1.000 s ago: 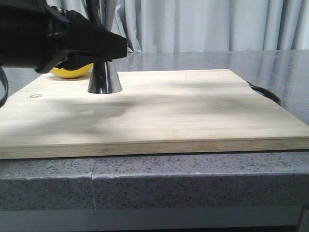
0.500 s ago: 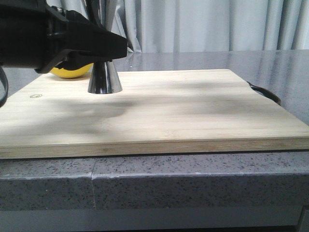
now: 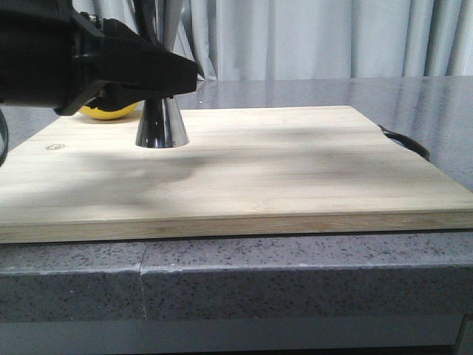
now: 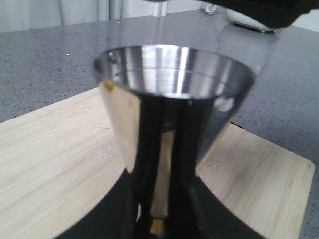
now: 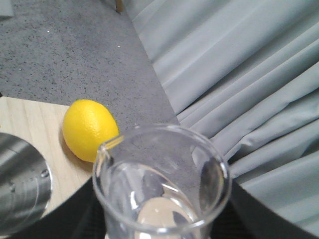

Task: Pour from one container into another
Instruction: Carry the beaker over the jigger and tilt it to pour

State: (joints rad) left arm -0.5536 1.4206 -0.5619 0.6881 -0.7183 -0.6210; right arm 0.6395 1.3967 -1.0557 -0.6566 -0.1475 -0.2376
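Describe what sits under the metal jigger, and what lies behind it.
The jigger stands on the wooden cutting board. A lemon lies behind it, mostly hidden by the left gripper at its waist.

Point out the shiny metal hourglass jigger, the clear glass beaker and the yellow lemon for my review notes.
Shiny metal hourglass jigger (image 3: 160, 123): front view, on its lower cone.
Clear glass beaker (image 5: 162, 181): right wrist view, on its inner wall.
Yellow lemon (image 5: 88, 128): right wrist view, on its rind.

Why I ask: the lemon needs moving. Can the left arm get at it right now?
Probably not yet. The left claw looks clamped on the jigger, so it has no free grip, though the lemon lies close behind the arm.
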